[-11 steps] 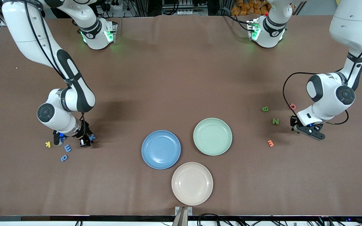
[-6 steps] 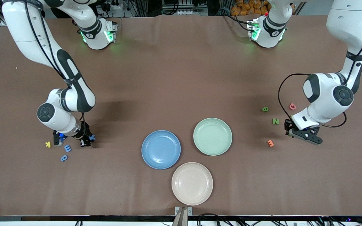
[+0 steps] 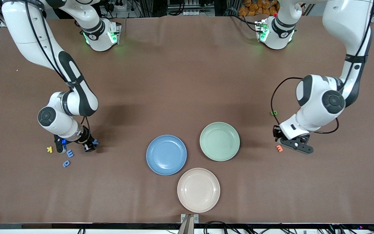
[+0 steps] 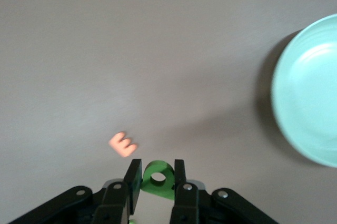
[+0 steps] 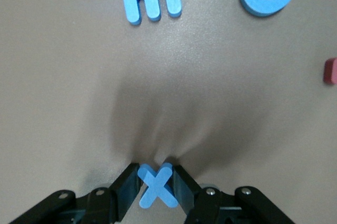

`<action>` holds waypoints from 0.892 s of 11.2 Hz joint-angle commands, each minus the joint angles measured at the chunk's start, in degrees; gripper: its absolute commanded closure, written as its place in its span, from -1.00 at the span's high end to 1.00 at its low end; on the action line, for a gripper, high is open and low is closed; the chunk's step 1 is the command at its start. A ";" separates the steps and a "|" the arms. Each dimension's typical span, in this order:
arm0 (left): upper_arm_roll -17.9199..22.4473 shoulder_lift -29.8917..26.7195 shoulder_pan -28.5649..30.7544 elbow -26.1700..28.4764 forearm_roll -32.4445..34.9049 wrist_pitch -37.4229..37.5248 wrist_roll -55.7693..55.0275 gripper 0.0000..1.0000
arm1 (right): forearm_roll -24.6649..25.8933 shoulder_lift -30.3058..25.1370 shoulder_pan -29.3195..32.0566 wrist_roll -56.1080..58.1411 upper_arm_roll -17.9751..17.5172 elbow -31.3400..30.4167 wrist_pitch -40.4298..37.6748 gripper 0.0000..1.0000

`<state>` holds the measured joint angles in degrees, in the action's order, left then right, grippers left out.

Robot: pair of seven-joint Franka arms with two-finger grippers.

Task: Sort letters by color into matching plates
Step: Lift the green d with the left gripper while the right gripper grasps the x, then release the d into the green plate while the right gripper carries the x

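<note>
Between the right gripper's (image 5: 156, 190) part-open fingers I have the blue X (image 5: 156, 184) at the tabletop; the left gripper (image 4: 154, 179), clamping a green letter (image 4: 157, 176), risks dropping it short of the green plate (image 3: 219, 141).

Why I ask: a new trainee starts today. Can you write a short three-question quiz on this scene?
1. Multiple choice: what is clamped in the left end effector?
A. a green letter
B. a red cube
C. nothing

2. True or false: the blue plate has a letter lying in it.

3. Fill in the blank: the right end effector is part open around a blue letter shaped like ___.

Key:
1. A
2. False, since the plate is bare.
3. X
</note>
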<state>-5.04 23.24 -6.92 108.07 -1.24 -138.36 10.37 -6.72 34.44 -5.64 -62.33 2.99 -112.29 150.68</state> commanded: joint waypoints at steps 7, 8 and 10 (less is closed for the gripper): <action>0.64 12.52 -14.51 -14.36 -1.04 1.25 -24.14 -1.00 | 0.04 0.81 -0.34 18.97 -0.09 0.84 -0.47 -0.51; 0.64 13.92 -15.65 -15.33 -1.04 1.25 -26.17 -1.00 | 0.22 0.55 -0.34 22.83 -0.09 0.84 -0.47 -0.51; 0.73 16.39 -17.85 -16.83 -0.87 1.25 -29.95 -1.00 | 0.66 0.54 -0.34 29.43 -0.09 2.07 -0.56 -0.48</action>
<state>-5.05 36.12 -22.44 95.19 -1.30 -138.24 -15.81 -6.51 34.31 -5.67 -39.34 3.01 -111.57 150.32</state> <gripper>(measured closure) 0.709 0.687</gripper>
